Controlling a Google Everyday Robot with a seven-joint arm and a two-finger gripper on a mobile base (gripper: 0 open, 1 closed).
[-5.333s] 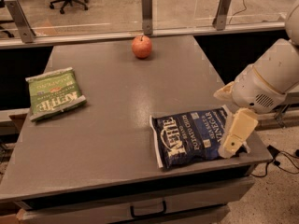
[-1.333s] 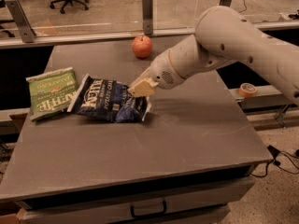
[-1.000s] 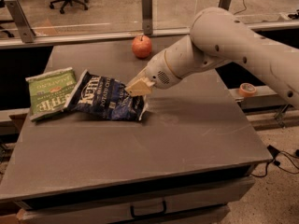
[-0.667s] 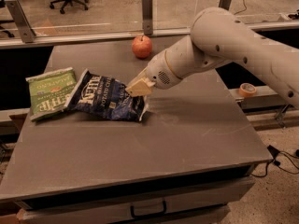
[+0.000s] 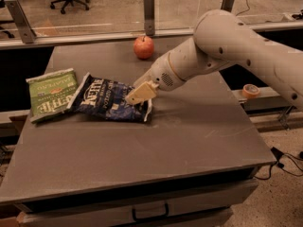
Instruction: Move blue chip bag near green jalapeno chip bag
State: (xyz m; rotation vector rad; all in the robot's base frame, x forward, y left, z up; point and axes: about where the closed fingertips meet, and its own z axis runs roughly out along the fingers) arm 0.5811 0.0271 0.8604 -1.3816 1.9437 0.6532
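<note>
You are looking at a wide grey bench (image 5: 189,141) that is filling most of the view, with a drawer handle (image 5: 149,213) showing under its front edge. The white arm (image 5: 222,41) is reaching in from beyond the right edge, crossing above the back right part of the bench and slanting down toward the middle of the left half. The blue chip bag (image 5: 106,100) is lying flat on the left half of the bench, about midway between the back and front edges, with its lettering facing up and its right end crumpled. Its left sealed end is touching the right side of the green jalapeno chip bag (image 5: 51,93), so you are seeing the two bags side by side. The green one is lying flat at the left edge of the bench, turned a little askew. The gripper (image 5: 137,96) is sitting at the end of the arm, its pale tip resting against the upper right part of the blue bag; you cannot tell whether the claw is spread or pinching the bag. A red apple (image 5: 143,47) is standing near the middle of the back edge, well apart from both bags. A small roll of tape (image 5: 250,90) is lying on a ledge past the right edge.
</note>
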